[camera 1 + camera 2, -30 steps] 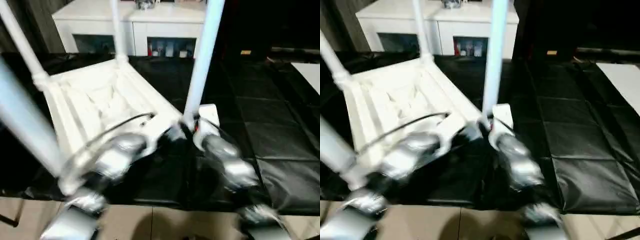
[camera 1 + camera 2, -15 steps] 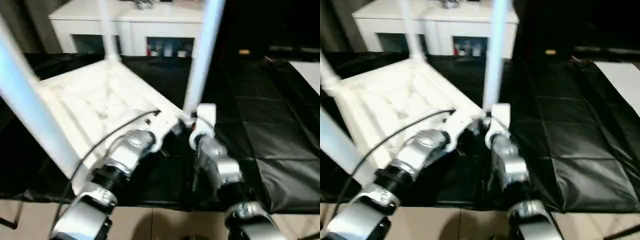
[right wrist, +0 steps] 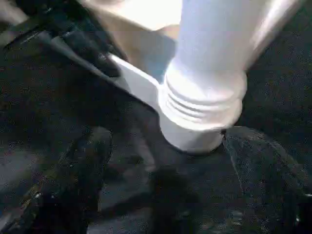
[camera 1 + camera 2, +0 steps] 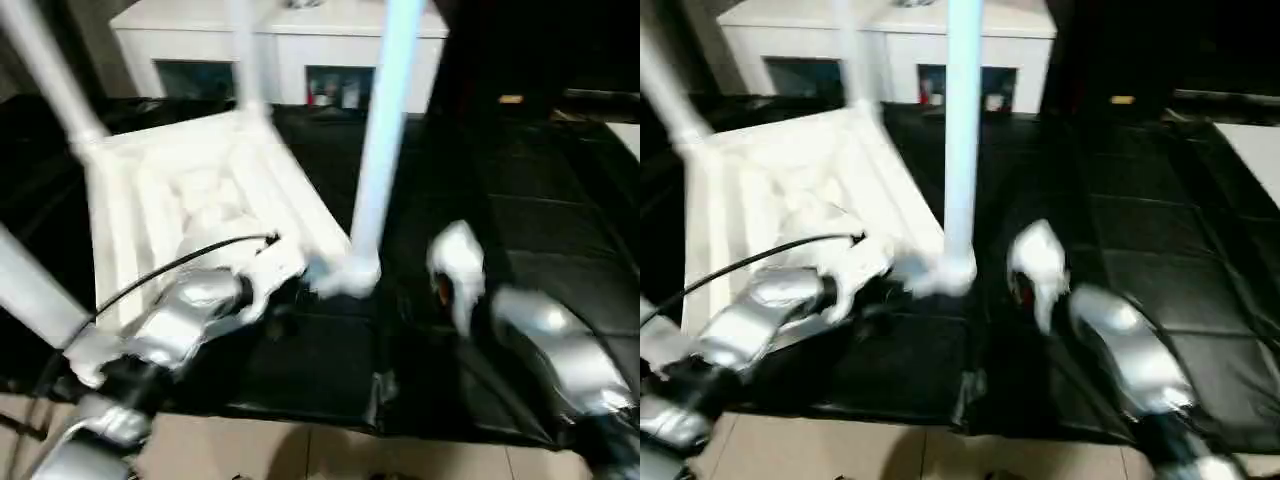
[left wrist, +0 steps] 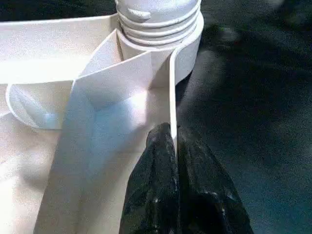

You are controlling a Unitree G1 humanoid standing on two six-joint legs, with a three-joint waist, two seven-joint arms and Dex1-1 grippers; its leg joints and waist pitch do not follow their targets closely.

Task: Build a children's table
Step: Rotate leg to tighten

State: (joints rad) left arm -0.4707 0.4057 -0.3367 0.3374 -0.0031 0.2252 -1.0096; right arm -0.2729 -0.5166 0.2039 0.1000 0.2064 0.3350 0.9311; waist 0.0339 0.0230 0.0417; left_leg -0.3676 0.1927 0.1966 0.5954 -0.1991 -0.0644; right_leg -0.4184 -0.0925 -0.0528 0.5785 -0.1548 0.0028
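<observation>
The upturned tabletop lies ribbed side up on a counter draped in black sheeting, its four legs standing in the corner sockets and pointing upward, in front of a white cabinet with dark glass doors. No brand, label or writing can be read on any of it. At left, the silver left forearm reaches in from the near edge of the counter, angled forward and toward the centre, a black cable arching over it. The left gripper has its fingers clenched together on the thin upright rim of the tabletop, close to the socket that carries the nearest leg; in the left wrist view the rim edge runs straight down between the two black tips. At centre that leg rises from its ringed socket, which sits at the near right corner of the tabletop. At right, the right forearm lies lower and out to the side, angled in toward the leg. The right gripper has its fingers spread wide to either side of the socket's base, grasping nothing.
</observation>
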